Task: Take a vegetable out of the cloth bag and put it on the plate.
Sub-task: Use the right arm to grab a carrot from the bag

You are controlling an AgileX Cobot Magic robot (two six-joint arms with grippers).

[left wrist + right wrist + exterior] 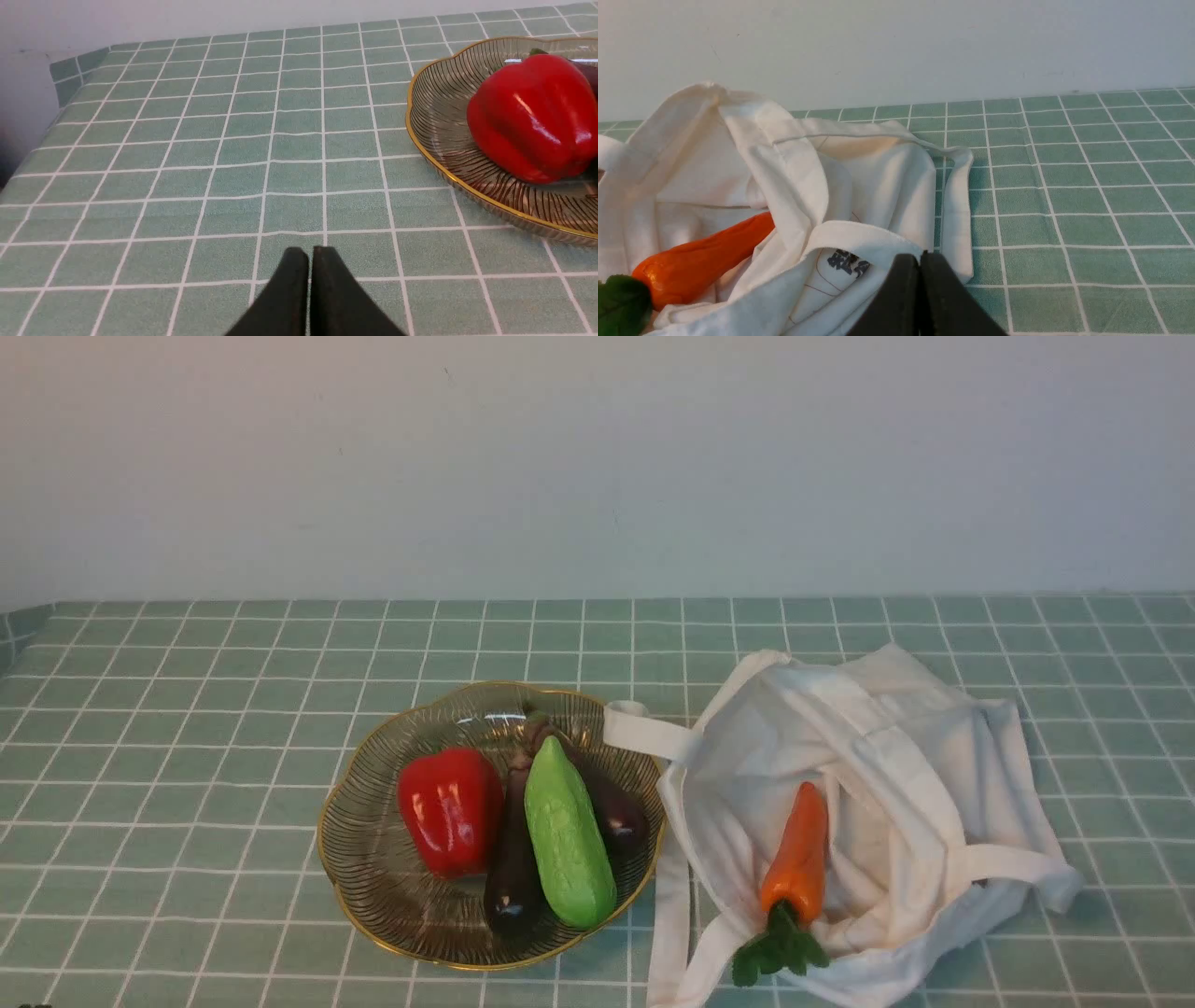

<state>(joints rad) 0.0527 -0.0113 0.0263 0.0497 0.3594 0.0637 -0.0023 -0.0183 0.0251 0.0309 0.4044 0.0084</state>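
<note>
The right gripper [923,261] is closed and holds nothing. The left gripper [310,256] is also closed, without any object. The carrot [798,859] lies in the open mouth of the bag [990,756], near the plate [373,896].

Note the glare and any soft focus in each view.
Front view: small highlights on the red pepper and a pale reflection on the plate, lighting dim; left wrist view: white glints on the pepper, dark fingertips blurred; right wrist view: fingertips likewise dark and soft, the tablecloth evenly lit.
</note>
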